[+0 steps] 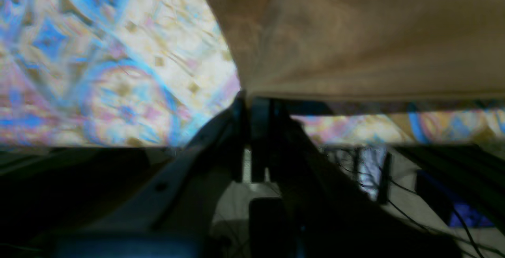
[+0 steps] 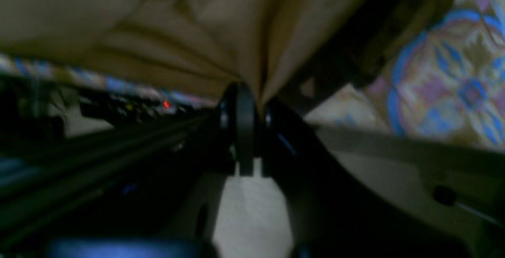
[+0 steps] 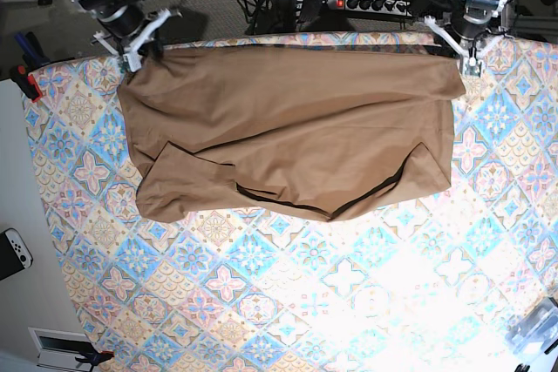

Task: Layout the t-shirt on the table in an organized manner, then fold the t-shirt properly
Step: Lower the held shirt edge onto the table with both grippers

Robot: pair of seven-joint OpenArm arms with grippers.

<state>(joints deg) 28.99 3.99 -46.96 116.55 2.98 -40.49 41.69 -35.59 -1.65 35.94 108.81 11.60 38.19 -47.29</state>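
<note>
The tan-brown t-shirt [image 3: 288, 128] lies spread across the far half of the patterned table [image 3: 288, 302], its collar opening toward the near side. My left gripper [image 3: 468, 65] is shut on the shirt's far right corner; in the left wrist view the left gripper [image 1: 247, 99] pinches the t-shirt [image 1: 355, 37] edge. My right gripper [image 3: 132, 63] is shut on the far left corner; in the right wrist view the right gripper [image 2: 258, 102] clamps a gathered fold of the t-shirt [image 2: 177, 25] over the table [image 2: 453, 84].
Cables and a power strip [image 3: 375, 2] lie on the floor beyond the table's far edge. A plain white surface [image 3: 22, 302] with a game controller [image 3: 13, 250] borders the table's left side. A clear object [image 3: 536, 328] sits at the near right corner.
</note>
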